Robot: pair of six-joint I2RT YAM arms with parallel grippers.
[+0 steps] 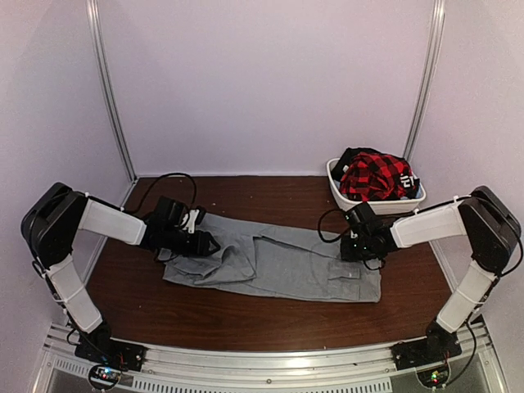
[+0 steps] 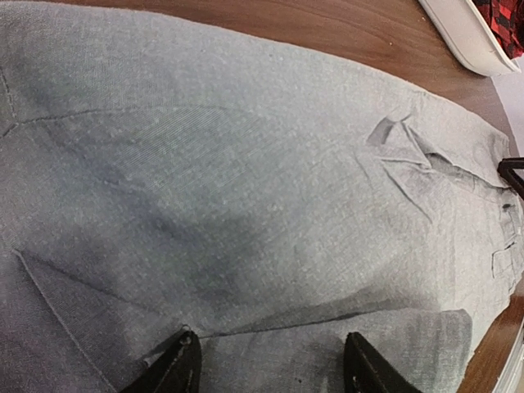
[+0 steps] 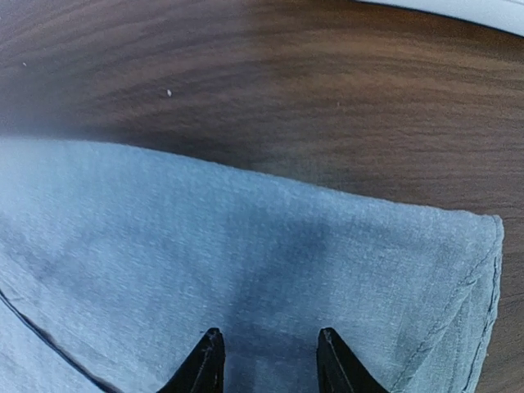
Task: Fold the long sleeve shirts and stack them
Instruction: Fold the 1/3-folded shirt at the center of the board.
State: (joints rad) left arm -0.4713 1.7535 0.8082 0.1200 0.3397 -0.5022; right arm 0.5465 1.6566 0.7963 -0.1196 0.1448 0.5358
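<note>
One pair of grey trousers (image 1: 278, 262) was laid flat on the brown wood table (image 1: 246, 315). The left gripper (image 2: 270, 364) and the right gripper (image 3: 270, 360) were held over its two ends, both spread open. Checked cloth (image 1: 372, 176) was piled in one white basket (image 1: 385, 206). Pale walls (image 1: 270, 82) were seen around.

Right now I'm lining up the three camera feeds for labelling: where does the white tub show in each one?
Top external: back right, the white tub holding a red plaid garment.
Left wrist: top right corner, partly cut off.
Right wrist: only a thin white strip at the top right edge, probably its wall.
Shared landmark: the light-grey trousers, lying spread out in all three.
</note>
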